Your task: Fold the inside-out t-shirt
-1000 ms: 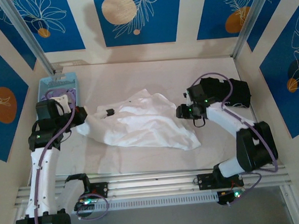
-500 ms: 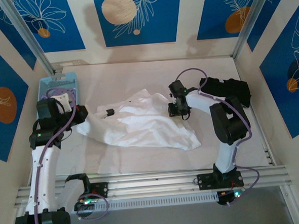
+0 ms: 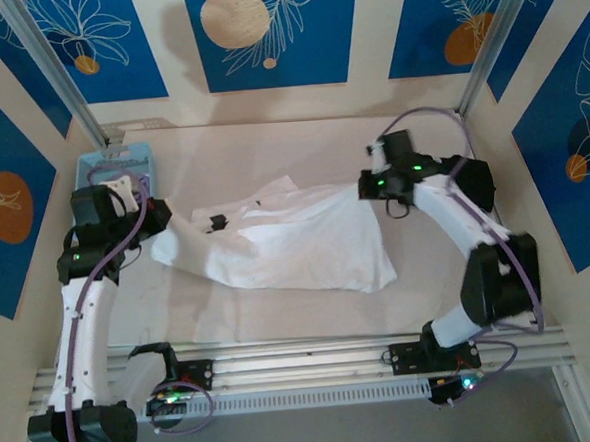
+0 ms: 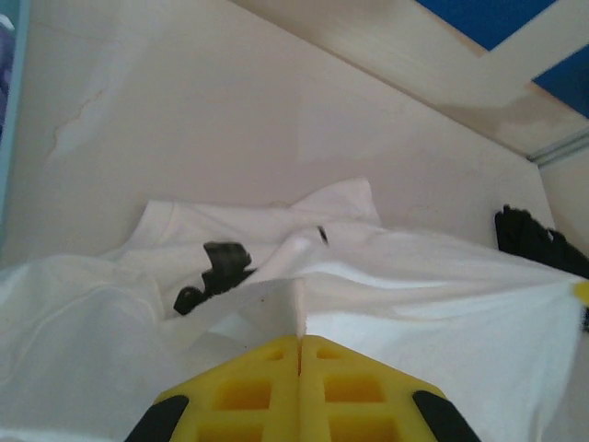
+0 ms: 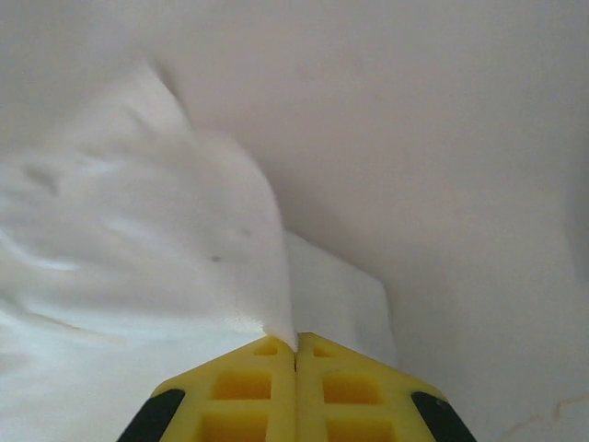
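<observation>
Overhead view: the white t-shirt point(image 3: 297, 246) lies crumpled across the middle of the tabletop point(image 3: 270, 147), drawn out from centre left to centre right of the frame, with its lower right corner pointing toward the near edge. A small dark print point(image 3: 215, 223) shows on the cloth left of centre. The left arm point(image 3: 91, 248) stands at the left of the frame with its jaws at the shirt's left end. The right arm point(image 3: 455, 221) reaches in from the right, its jaws at the shirt's upper right corner. A blue basket point(image 3: 136, 153) sits at the upper left, apart from the shirt. Left wrist view: the yellow left jaws are clenched, with a narrow ridge of the t-shirt point(image 4: 414, 304) pinched in the seam between them; the dark print point(image 4: 216, 272) lies just beyond, left of centre. Right wrist view: the yellow right jaws are likewise pressed together, gripping a peak of the t-shirt point(image 5: 138, 258) that rises to their seam, and bare tabletop point(image 5: 442, 166) fills the right half.
</observation>
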`<state>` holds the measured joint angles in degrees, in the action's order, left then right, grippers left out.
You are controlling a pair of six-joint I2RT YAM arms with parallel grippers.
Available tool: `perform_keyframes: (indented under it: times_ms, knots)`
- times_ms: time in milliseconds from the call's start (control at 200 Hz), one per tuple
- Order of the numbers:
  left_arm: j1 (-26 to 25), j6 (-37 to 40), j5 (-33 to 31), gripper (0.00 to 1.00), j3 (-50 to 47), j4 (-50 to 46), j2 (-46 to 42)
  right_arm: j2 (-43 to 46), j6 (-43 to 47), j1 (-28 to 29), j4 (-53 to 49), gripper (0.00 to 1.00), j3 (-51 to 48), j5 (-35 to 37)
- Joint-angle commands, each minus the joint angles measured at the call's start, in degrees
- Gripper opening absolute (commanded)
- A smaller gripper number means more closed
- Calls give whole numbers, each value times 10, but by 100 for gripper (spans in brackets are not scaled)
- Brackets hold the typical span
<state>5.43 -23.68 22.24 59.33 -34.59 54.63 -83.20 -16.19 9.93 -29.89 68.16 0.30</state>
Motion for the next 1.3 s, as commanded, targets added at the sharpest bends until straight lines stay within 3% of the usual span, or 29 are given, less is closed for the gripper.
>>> perform_keyframes:
  times_ms: [0, 105, 280, 520, 610, 700, 820, 1015, 1160, 1295]
  knots:
    - [8, -31, -21, 0, 79, 48, 19, 67, -4, -75, 55, 0, 17, -216]
    - [23, -42, -31, 0, 163, 52, 52, 95, -41, -143, 99, 0, 51, -314]
    - [80, -83, -7, 0, 314, 46, 114, 100, -119, -215, 153, 0, 112, -401]
    - [222, -162, 76, 0, 447, 46, 155, 115, -138, -256, 111, 0, 169, -392]
    - [262, -166, 100, 0, 421, 47, 146, 135, -131, -252, 99, 0, 137, -391]
    - [265, -160, 117, 0, 359, 56, 126, 166, -123, -222, 98, 0, 74, -390]
    - [262, -154, 136, 0, 248, 72, 77, 220, -96, -141, 60, 0, -26, -338]
    - [242, -106, 97, 0, 107, 49, -5, 284, -122, -1, -1, 0, -234, -211]
    - [237, -82, 92, 0, 36, 37, -36, 273, -165, 39, 19, 0, -351, -174]
    - [230, -58, 82, 0, -19, 28, -61, 224, -173, 59, 46, 11, -380, -163]
